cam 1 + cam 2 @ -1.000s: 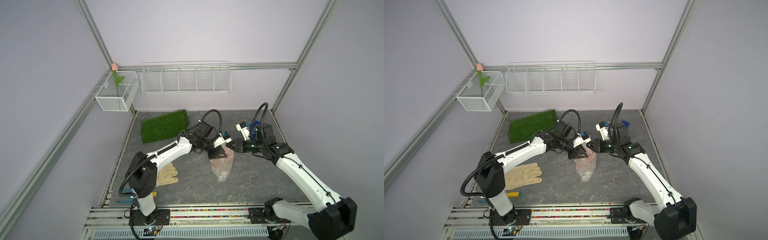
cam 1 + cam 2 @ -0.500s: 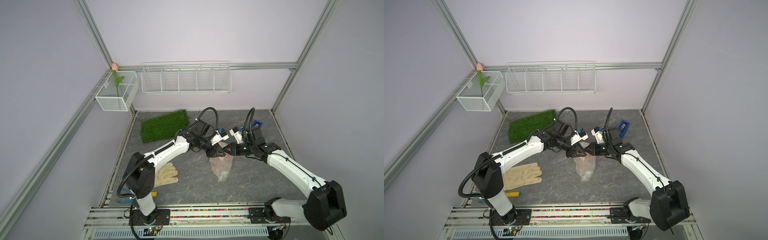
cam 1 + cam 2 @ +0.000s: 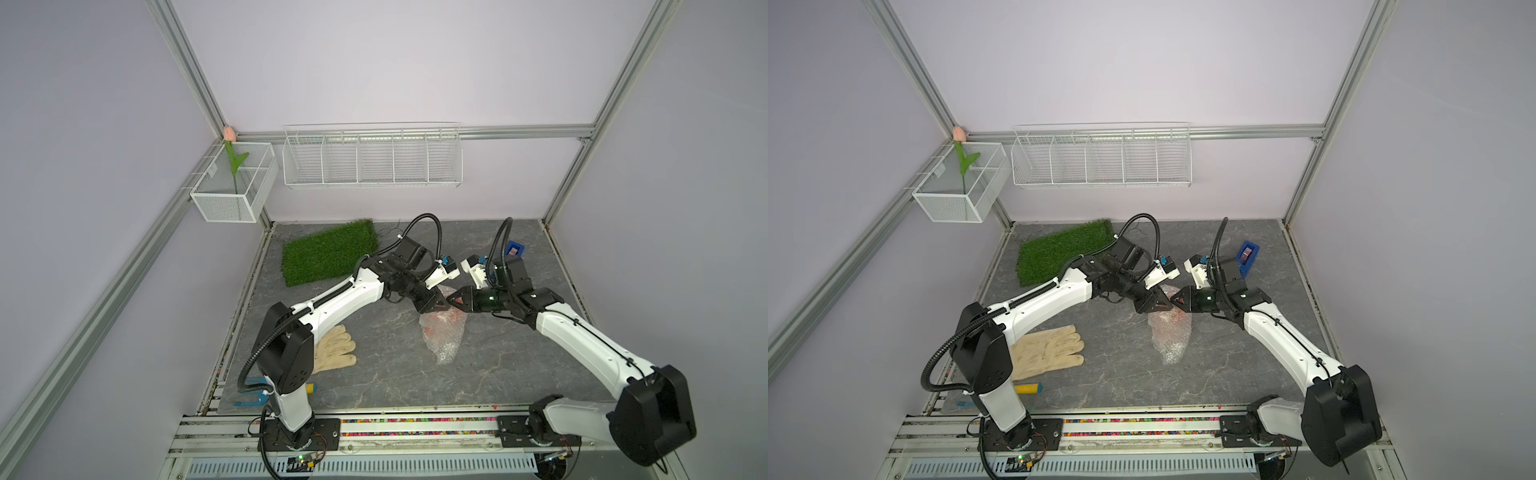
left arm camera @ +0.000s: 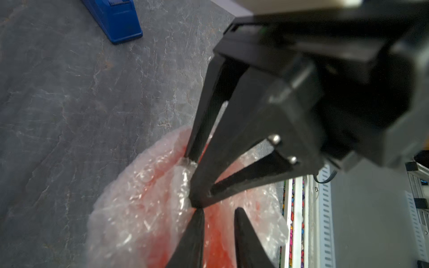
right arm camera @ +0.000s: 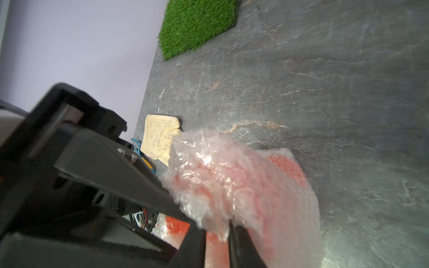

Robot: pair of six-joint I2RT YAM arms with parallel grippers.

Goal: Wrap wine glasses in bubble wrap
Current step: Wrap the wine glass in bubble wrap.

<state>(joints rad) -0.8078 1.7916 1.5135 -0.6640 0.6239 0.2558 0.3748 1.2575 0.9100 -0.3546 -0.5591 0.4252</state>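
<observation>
Right gripper point(image 5: 217, 229) — pinch on bubble wrap point(image 5: 243, 185)

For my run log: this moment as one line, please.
goblet: inside bubble wrap | right gripper: pinching wrap | left gripper: at wrap, grip unclear

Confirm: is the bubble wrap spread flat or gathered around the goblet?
Gathered: the bubble wrap is a crumpled bundle on the table, the red goblet showing through it.
</observation>
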